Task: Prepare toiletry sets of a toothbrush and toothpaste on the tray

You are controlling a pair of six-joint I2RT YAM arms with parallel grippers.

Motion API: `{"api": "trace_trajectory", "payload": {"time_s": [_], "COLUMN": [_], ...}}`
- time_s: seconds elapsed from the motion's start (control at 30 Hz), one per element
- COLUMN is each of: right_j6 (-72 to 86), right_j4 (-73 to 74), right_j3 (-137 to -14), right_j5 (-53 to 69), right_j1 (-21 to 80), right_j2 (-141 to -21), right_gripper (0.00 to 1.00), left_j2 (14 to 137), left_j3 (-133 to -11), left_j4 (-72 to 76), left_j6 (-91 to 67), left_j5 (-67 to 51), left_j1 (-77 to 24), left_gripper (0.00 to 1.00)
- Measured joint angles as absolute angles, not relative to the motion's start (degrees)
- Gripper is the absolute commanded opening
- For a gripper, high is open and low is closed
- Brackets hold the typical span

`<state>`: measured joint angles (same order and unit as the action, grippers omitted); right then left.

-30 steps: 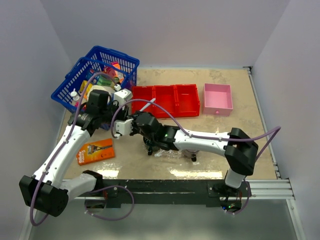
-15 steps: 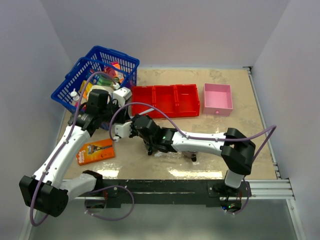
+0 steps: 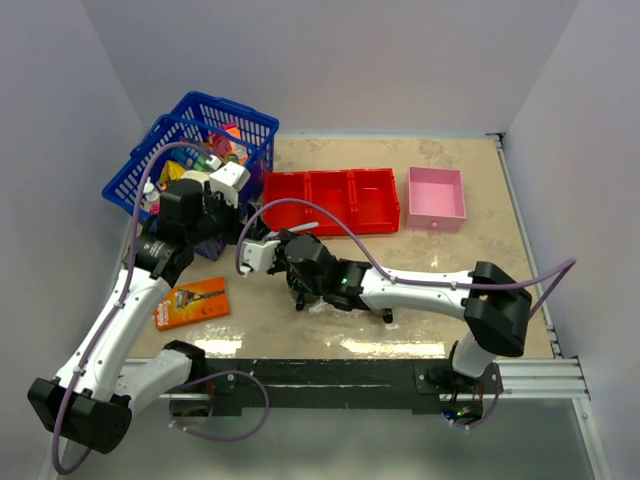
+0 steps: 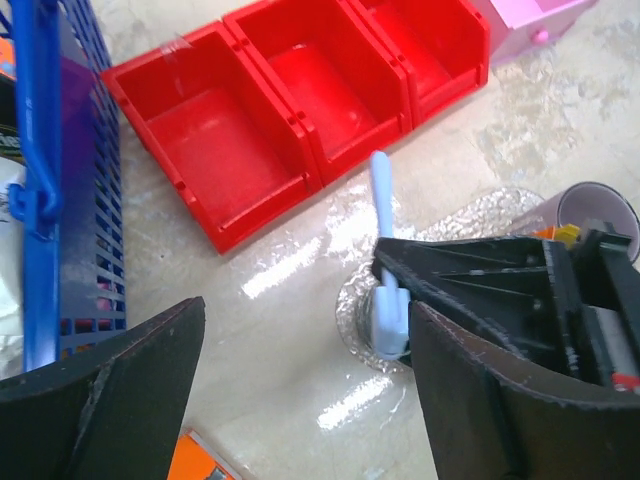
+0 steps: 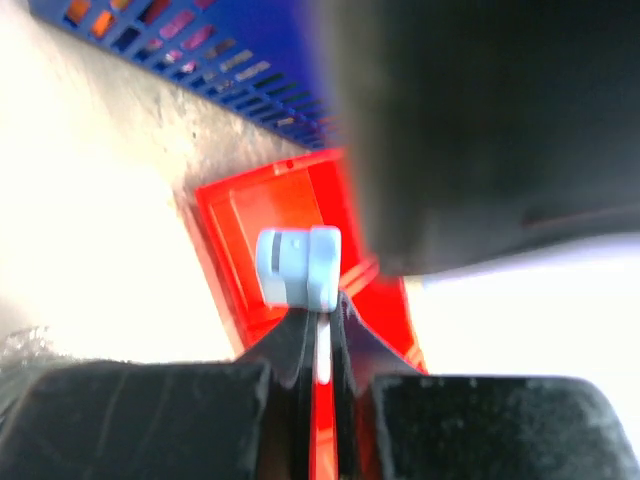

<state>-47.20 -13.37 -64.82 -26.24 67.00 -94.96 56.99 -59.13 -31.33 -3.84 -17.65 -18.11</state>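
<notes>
My right gripper (image 5: 322, 335) is shut on a short white toothbrush (image 5: 298, 267), whose end sticks out past its fingertips. In the left wrist view the toothbrush (image 4: 384, 250) points toward the red bin while the black right gripper (image 4: 400, 290) pinches it over the edge of the clear glittering tray (image 4: 352, 300). My left gripper (image 4: 305, 390) is open just behind, its fingers apart from the brush. From above, the right gripper (image 3: 268, 252) sits left of the tray (image 3: 335, 305), and the left gripper (image 3: 228, 222) is beside the basket. The toothpaste is hidden.
A blue basket (image 3: 190, 150) full of items stands at the back left. A red three-compartment bin (image 3: 330, 198) and a pink box (image 3: 436, 198) line the back. An orange razor pack (image 3: 190, 302) lies at the front left.
My right gripper shut on the toothbrush. My left gripper then opened, let go of it, and pulled back toward the basket.
</notes>
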Motion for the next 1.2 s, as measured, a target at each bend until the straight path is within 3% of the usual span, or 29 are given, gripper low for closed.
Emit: {"api": "trace_trajectory", "payload": {"time_s": [0.3, 0.53, 0.8, 1.07, 1.17, 1.2], "right_j6": [-40.9, -30.5, -13.2, -0.4, 1.4, 1.7], "right_j4": [-11.0, -8.1, -7.8, -9.2, -8.2, -7.9], "right_j3": [-59.2, -57.5, -57.5, -55.2, -55.0, -55.0], "right_j5": [-26.0, -22.5, -15.4, -6.4, -4.4, -3.4], "right_j1": [64.4, 60.1, 58.5, 58.5, 58.5, 58.5], "right_j2": [-86.0, -73.1, -60.8, -56.2, -55.5, -55.2], "right_gripper": [0.00, 0.00, 0.00, 0.00, 0.00, 0.00], "left_j2": [57.4, 55.9, 53.9, 60.4, 63.5, 64.2], "left_j3": [-59.1, -57.8, -53.9, -54.8, -55.2, -55.2], "left_j4": [-29.2, -23.5, -10.6, -1.1, -0.3, 0.0], "left_j6": [-5.4, -3.7, -1.4, -0.6, -0.4, -0.4], "left_j5": [-14.0, -13.6, -29.7, -38.8, -42.3, -43.7], "left_j1": [-18.2, -18.2, -19.4, -31.2, -31.4, -31.4], "left_gripper": [0.92, 0.89, 0.86, 0.87, 0.79, 0.69]}}
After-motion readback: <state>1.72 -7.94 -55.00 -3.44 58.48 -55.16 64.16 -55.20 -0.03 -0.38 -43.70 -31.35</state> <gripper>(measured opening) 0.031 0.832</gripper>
